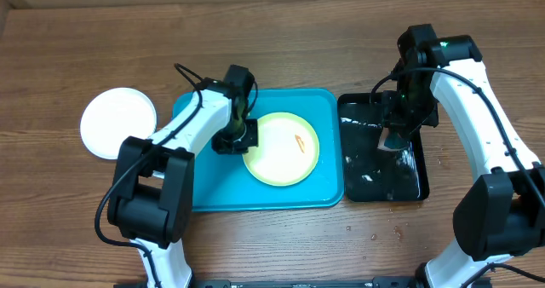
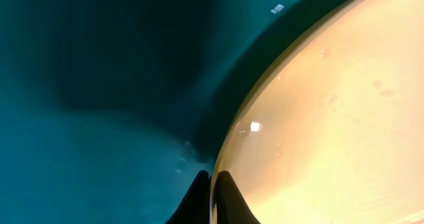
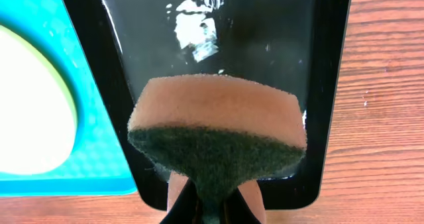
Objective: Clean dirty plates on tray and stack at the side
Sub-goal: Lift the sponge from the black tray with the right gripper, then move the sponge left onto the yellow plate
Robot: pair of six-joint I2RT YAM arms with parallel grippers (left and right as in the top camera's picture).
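Left pincer (image 2: 212, 192): you pinch the yellow plate (image 1: 281, 152) by its left rim
Right pincer (image 3: 211, 201): clamped on your sponge (image 3: 215, 118), plate lies to its left

bright even light; plate (image 2: 331, 118) blurred close-up; glare on black tray (image 3: 265, 38)

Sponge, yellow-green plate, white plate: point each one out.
sponge (image 3: 215, 108), right wrist view, on its orange foam.
yellow-green plate (image 1: 277, 153), overhead view, on its bare middle.
white plate (image 1: 118, 123), overhead view, on its middle.
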